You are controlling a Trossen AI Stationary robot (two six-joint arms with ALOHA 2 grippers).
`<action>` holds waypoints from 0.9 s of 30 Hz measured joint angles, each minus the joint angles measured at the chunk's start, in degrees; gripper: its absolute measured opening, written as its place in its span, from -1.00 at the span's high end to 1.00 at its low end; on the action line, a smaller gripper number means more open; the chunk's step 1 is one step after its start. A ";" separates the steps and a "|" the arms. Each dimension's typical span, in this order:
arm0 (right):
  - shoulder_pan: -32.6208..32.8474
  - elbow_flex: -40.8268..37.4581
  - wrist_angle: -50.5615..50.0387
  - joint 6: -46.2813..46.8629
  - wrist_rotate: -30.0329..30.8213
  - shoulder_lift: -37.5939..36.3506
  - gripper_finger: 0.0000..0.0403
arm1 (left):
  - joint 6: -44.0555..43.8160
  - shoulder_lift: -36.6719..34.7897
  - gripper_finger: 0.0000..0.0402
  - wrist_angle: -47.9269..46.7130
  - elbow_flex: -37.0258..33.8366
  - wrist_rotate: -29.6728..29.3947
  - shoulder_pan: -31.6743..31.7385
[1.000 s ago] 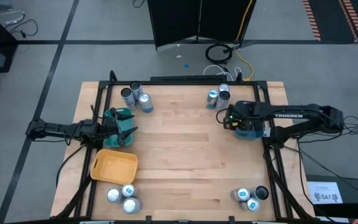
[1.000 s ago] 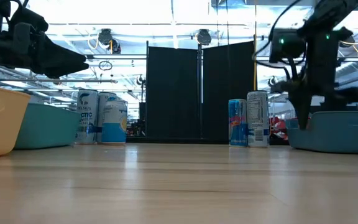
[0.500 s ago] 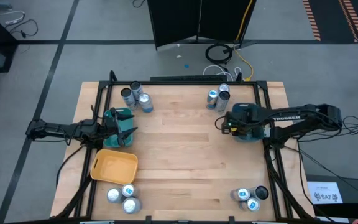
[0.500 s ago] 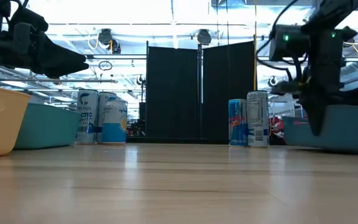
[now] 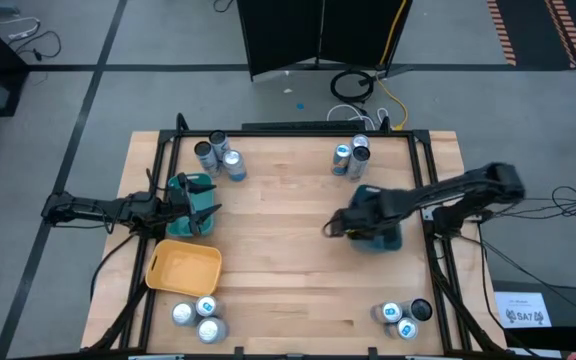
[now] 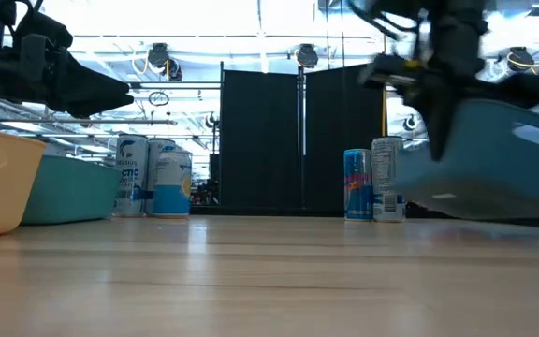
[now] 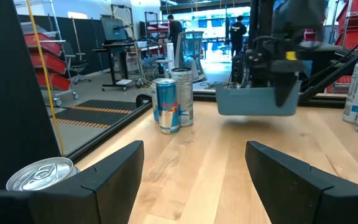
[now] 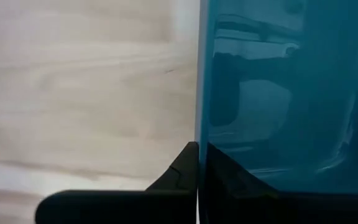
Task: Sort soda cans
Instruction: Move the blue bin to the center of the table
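Wooden table [image 5: 288,250]: cans [image 5: 218,158], trays [image 5: 183,266].

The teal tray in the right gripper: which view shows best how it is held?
The right wrist view: the right gripper is shut on the teal tray's wall. The low view shows the tray tilted, lifted off the table; the left wrist view shows it lifted, farther off; the high view shows its position.

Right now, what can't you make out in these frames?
- Inside of the teal tray held by the right gripper: the high view has the arm over it, the low view shows it blurred.
- Can by the left gripper: body hidden behind the gripper's finger in the left wrist view.
- Labels of the near-right cans: too small.
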 joint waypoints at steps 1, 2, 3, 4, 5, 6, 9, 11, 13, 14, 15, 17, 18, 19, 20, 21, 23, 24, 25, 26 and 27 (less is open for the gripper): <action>0.40 2.83 -0.62 -0.39 0.02 2.63 1.00 | -0.01 0.02 -0.45 0.00 -0.02 0.00 -0.01; 0.68 5.59 -1.22 -0.95 0.02 5.25 1.00 | 0.02 0.01 -0.45 0.00 0.00 0.00 0.00; 0.78 8.43 -1.60 -1.57 0.00 7.76 1.00 | 0.00 0.02 -0.45 0.00 0.00 0.00 0.00; 0.86 11.09 -1.94 -2.23 0.02 10.22 1.00 | 0.02 0.02 -0.45 0.00 -0.02 0.00 0.00; 0.86 13.54 -2.05 -3.00 0.06 12.54 1.00 | 0.00 0.01 -0.45 0.00 -0.01 0.00 -0.01; 0.72 15.84 -2.35 -3.82 0.18 14.79 1.00 | -0.01 0.01 -0.45 -0.01 0.00 0.00 -0.01; 0.03 20.68 -2.54 -6.05 0.18 20.71 1.00 | 0.01 0.00 -0.45 -0.01 -0.02 0.00 0.00; -0.36 23.04 -0.77 -7.42 0.09 23.99 1.00 | -0.01 0.02 -0.45 0.00 -0.01 0.00 -0.01; -0.74 25.14 0.85 -8.44 -0.08 26.59 1.00 | -0.01 0.00 -0.45 -0.02 0.01 0.00 0.00; -0.90 26.25 1.55 -8.95 -0.27 27.73 1.00 | -0.01 0.02 -0.45 -0.02 -0.02 0.00 -0.02; -1.12 27.50 2.29 -9.57 -0.47 28.85 1.00 | -0.01 -0.01 -0.45 0.00 -0.01 0.00 -0.01; -1.57 30.39 2.78 -11.07 -0.59 30.93 1.00 | -0.01 0.01 -0.45 0.00 0.01 0.00 -0.02; -1.87 31.82 2.36 -11.93 -0.61 31.80 1.00 | 0.01 -0.01 -0.45 -0.01 0.00 0.00 0.00; -2.11 33.26 1.87 -12.57 -0.59 32.65 1.00 | 0.01 0.02 -0.45 -0.01 0.00 0.00 -0.01; -2.31 34.64 1.23 -13.22 -0.57 33.37 1.00 | 0.01 0.01 -0.45 -0.01 -0.02 0.00 0.00; -2.48 35.85 0.44 -13.73 -0.50 34.03 1.00 | 0.00 0.02 -0.45 -0.01 -0.02 0.00 0.00; -2.71 37.51 -1.78 -14.04 -0.47 34.74 1.00 | 0.00 0.01 -0.45 0.00 0.01 0.00 -0.02; -2.72 37.76 -2.63 -14.04 -0.41 34.87 1.00 | 0.01 0.01 -0.45 0.00 -0.01 0.00 -0.01; -2.72 37.76 -3.73 -13.95 -0.36 34.86 1.00 | -0.01 -0.01 -0.45 0.00 -0.02 0.00 0.00; -2.72 37.75 -5.01 -13.81 -0.23 34.88 1.00 | 0.01 0.00 -0.45 0.00 -0.01 0.00 -0.01; -2.70 37.72 -6.17 -13.48 -0.20 34.90 1.00 | 0.00 0.00 -0.45 0.00 0.00 0.00 0.00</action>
